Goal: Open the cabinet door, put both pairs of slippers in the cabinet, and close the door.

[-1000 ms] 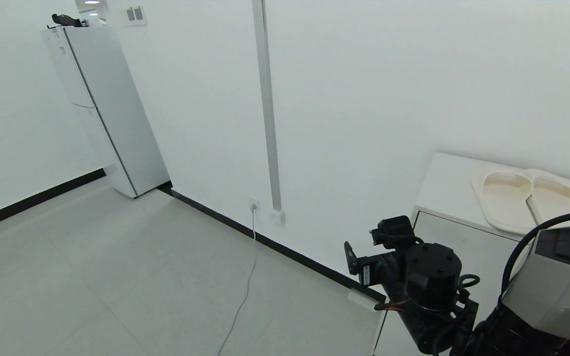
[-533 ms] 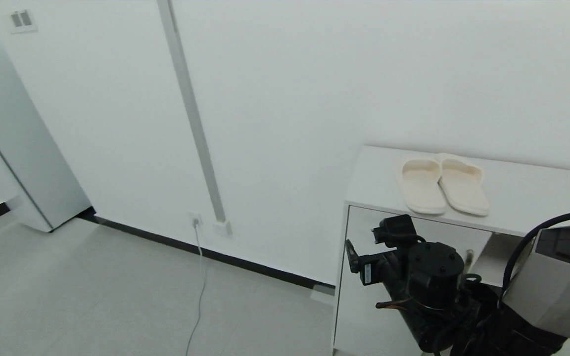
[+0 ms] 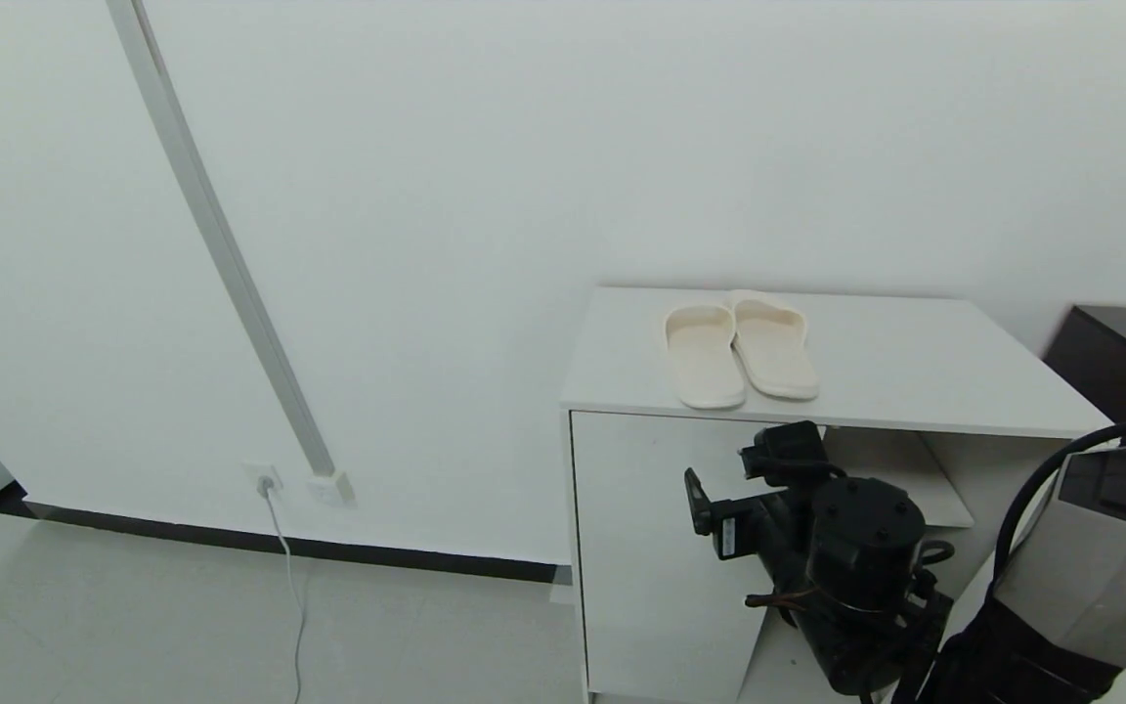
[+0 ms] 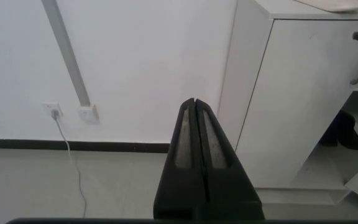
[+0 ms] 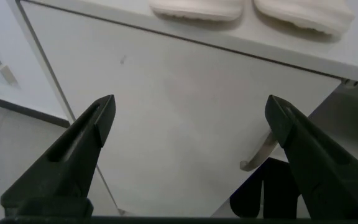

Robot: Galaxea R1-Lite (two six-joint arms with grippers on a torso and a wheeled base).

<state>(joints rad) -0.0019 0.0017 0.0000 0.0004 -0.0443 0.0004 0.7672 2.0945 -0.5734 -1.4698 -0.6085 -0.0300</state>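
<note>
1. Grippers, count: two.
- The left gripper (image 4: pixel 194 106) has its two fingers pressed flat together with nothing between them. It points at the wall (image 4: pixel 135 62) between the cabinet (image 4: pixel 278 93) and the socket (image 4: pixel 53 111).
- The right gripper (image 5: pixel 189 102) has its fingers spread wide and holds nothing. It faces the closed door (image 5: pixel 166 112) head-on. The curved metal handle (image 5: pixel 263 152) at the door's edge lies ahead of it, close to one finger.

2. Cabinet, count: one, white.
- The door covers the robot's-left half.
- The right half is open to view, with one shelf (image 3: pixel 900 479) across it.
- Dark shapes (image 4: pixel 345 130) sit low inside the open half (too dim to identify).

3. Slippers, count: one pair of cream slippers (image 3: pixel 739 342), two pieces.
- They lie side by side and touching, soles down, on the cabinet top above the closed door.
- They are above and beyond the spread right gripper and well apart from the clenched left one.

4. Background.
- One socket sits on the wall with one cable (image 3: pixel 289 577) running to the floor.
- One grey duct (image 3: pixel 221 244) runs up the wall.
- One dark unit (image 3: pixel 1120 352) stands beside the cabinet on the robot's right.
</note>
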